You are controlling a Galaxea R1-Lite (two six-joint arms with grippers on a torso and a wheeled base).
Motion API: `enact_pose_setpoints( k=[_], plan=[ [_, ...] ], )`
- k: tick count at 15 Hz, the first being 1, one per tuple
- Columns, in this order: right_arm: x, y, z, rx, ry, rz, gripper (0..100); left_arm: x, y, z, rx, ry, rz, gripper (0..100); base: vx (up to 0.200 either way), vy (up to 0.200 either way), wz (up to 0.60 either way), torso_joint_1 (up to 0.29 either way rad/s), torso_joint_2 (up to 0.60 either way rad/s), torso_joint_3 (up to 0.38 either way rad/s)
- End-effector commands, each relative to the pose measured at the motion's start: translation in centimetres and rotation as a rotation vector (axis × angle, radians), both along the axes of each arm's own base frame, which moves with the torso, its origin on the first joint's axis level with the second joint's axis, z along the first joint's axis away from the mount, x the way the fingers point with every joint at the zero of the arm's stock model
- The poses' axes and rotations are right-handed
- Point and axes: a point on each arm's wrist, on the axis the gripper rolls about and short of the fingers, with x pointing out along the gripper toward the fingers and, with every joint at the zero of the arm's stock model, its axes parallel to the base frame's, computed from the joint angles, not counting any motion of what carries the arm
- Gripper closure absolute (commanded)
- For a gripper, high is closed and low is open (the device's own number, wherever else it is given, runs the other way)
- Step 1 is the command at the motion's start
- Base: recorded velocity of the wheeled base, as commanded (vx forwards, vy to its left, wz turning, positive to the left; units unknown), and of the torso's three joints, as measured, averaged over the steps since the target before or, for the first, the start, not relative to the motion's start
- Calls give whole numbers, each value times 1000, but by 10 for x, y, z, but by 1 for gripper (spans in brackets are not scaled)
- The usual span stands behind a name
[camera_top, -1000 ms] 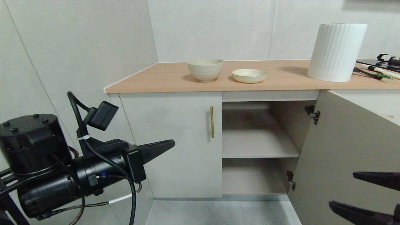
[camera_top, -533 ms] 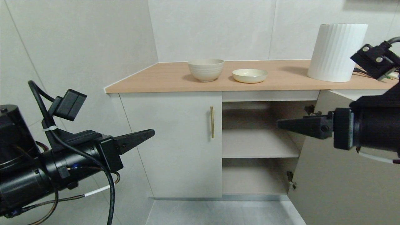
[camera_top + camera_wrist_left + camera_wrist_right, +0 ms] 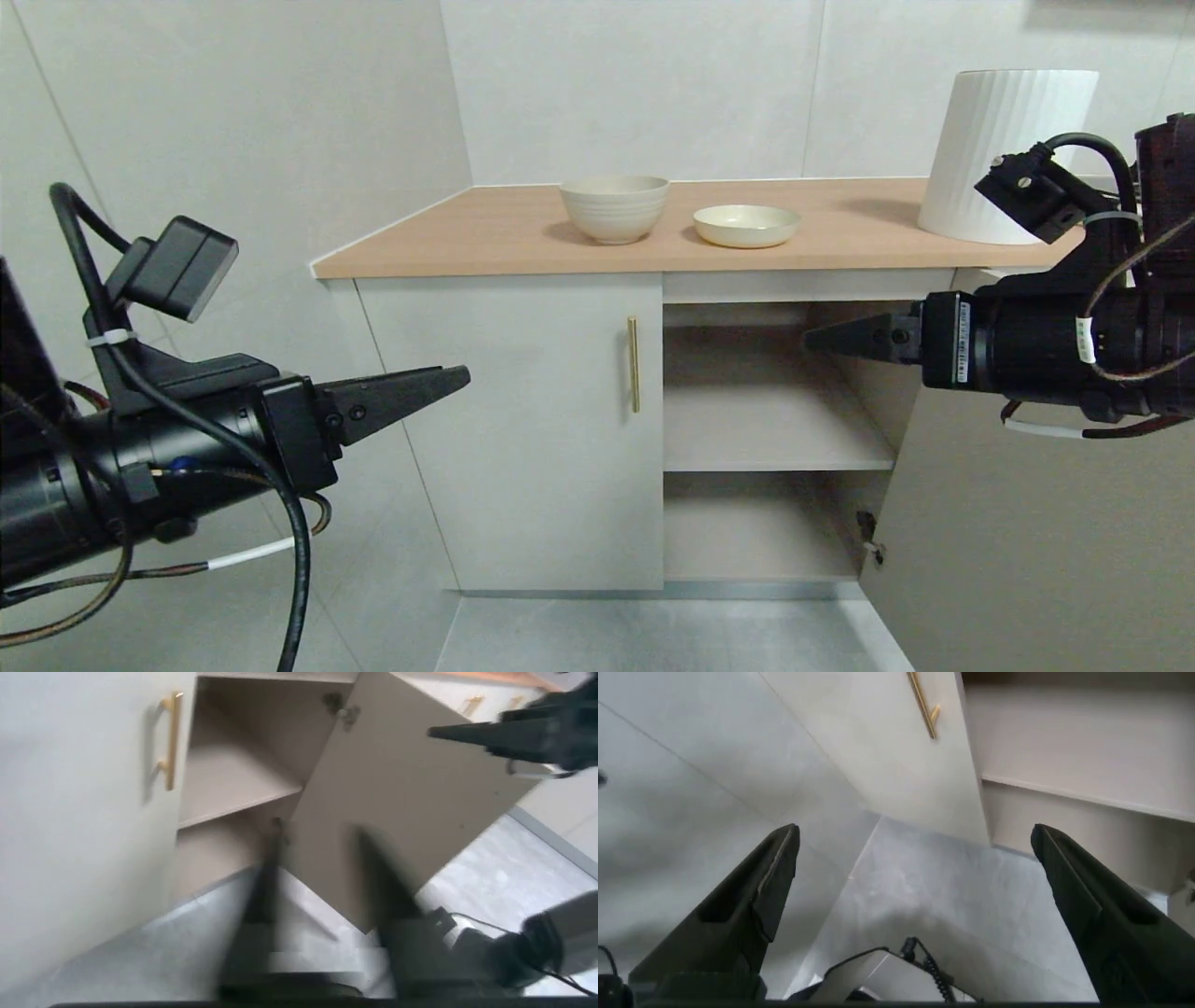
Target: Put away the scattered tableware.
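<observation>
A beige ribbed bowl (image 3: pixel 614 207) and a shallow cream plate (image 3: pixel 746 225) stand side by side on the wooden countertop (image 3: pixel 467 238). Well below and left of the bowl, my left gripper (image 3: pixel 457 377) hangs in front of the closed cabinet door; in the left wrist view its fingers (image 3: pixel 264 891) stand apart with nothing between them. My right gripper (image 3: pixel 812 340) points left in front of the open cabinet bay, under the plate. Its fingers (image 3: pixel 761 891) are spread wide and hold nothing.
A tall white ribbed container (image 3: pixel 1008 154) stands on the counter at the right. The right cabinet door (image 3: pixel 1018 485) is swung open toward me, showing bare shelves (image 3: pixel 775 429). The left door (image 3: pixel 523 429) with its gold handle (image 3: pixel 633 364) is shut. A tiled wall runs along the left.
My right arm has risen from the lower right corner to the level of the open cabinet's top. My left arm has pulled back left and lifted a little.
</observation>
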Motion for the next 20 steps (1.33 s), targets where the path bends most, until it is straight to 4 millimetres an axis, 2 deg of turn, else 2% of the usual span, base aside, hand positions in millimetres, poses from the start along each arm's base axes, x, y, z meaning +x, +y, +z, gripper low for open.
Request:
enact_pose_setpoints(
  k=[1, 5, 10, 14, 20],
  plan=[
    [-7, -5, 5, -1, 2, -3, 0, -4, 1, 5, -9, -22, -1, 0, 0, 0, 0, 0, 0, 0],
    [-12, -8, 17, 19, 65, -25, 0, -3, 2, 10, -16, -43, 20, 0, 0, 0, 0, 0, 0, 0],
    [-11, -9, 16, 2, 85, -48, 0, -7, 4, 16, -21, -67, 23, 0, 0, 0, 0, 0, 0, 0],
    [-12, -10, 6, -23, 103, -45, 0, -8, 5, 17, -22, -70, 23, 0, 200, 0, 0, 2, -1, 1],
    [-17, -12, 8, -41, 80, -52, 0, -9, 5, 17, -23, -72, 22, 0, 200, 0, 0, 0, -1, -4]
  ],
)
